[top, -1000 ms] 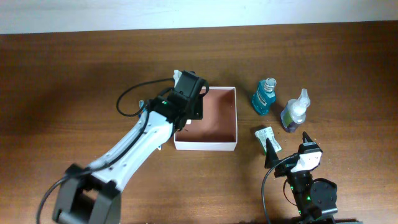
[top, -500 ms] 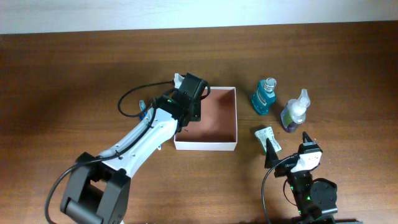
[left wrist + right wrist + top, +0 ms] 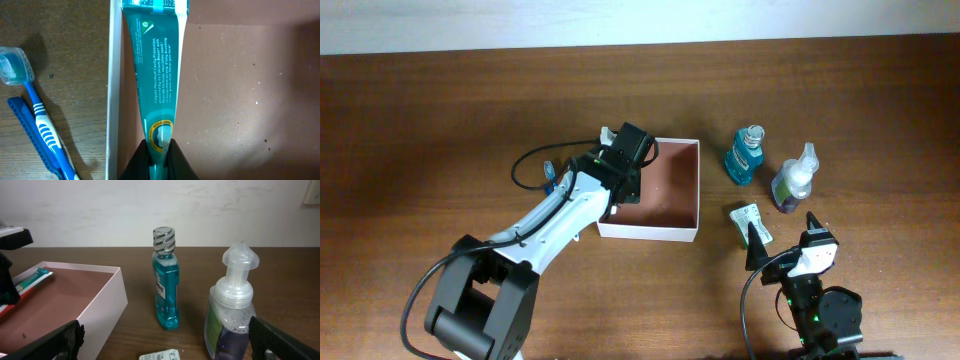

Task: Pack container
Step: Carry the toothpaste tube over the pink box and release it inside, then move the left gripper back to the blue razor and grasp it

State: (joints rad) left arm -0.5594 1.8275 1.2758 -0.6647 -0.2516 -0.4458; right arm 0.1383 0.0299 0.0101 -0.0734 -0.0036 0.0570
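The container is a shallow square white box with a reddish-brown inside, at mid table. My left gripper is shut on a teal toothpaste tube and holds it over the box's left side, along the left wall; the tube's end also shows in the right wrist view. My left gripper hangs over the box's left edge in the overhead view. My right gripper is open and empty, raised near the table's front edge, facing the bottles.
A blue toothbrush and a dark blue comb-like item lie left of the box. A blue mouthwash bottle, a purple foam pump bottle and a small white-green packet stand right of the box.
My left gripper with the toothpaste has moved down and slightly toward the table's front over the box's left side. The box has slid a little. The right arm has not moved.
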